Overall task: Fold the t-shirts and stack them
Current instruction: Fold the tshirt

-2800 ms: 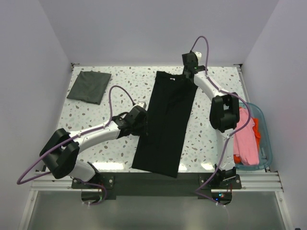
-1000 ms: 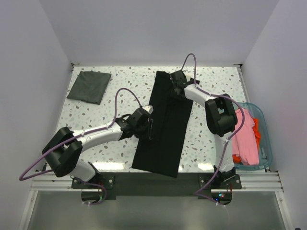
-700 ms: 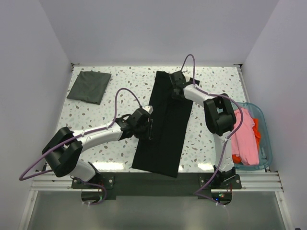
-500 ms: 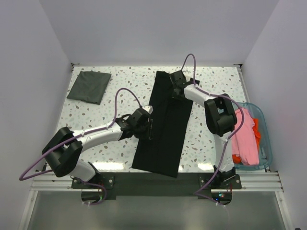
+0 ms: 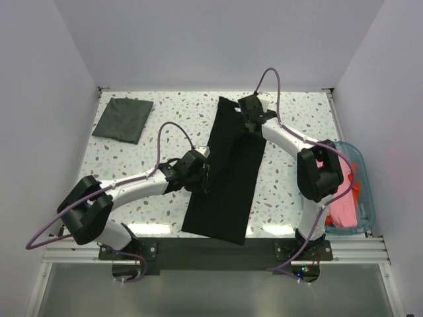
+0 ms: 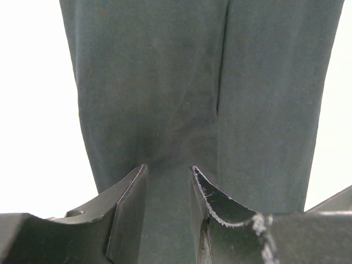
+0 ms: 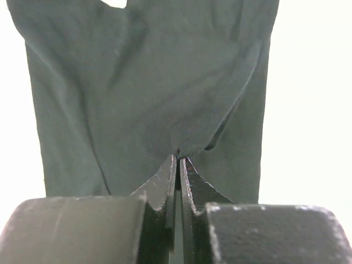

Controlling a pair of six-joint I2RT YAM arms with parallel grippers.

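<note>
The black t-shirt [image 5: 228, 191] lies as a long narrow strip down the middle of the table, its near end at the front edge. My right gripper [image 5: 250, 121] is at its far end, shut on a pinch of the cloth [image 7: 154, 82], which puckers up to the fingertips [image 7: 177, 157]. My left gripper [image 5: 205, 173] is at the strip's left edge, halfway along; its jaws [image 6: 169, 170] stand a little apart with black cloth [image 6: 154, 82] between them. The dark grey t-shirt [image 5: 123, 119] lies folded square at the far left. Pink [image 5: 345, 210] and orange [image 5: 357, 191] shirts lie in a basket.
A clear blue plastic basket [image 5: 367, 205] sits at the table's right edge, partly behind my right arm's elbow [image 5: 320, 175]. The speckled tabletop [image 5: 165, 112] shows between the grey shirt and the black one. White walls close in the back and sides.
My right gripper has closed on the far end of the black shirt and drawn it slightly up and right; its elbow swung right over the basket. My left gripper has stayed still for the last second.
</note>
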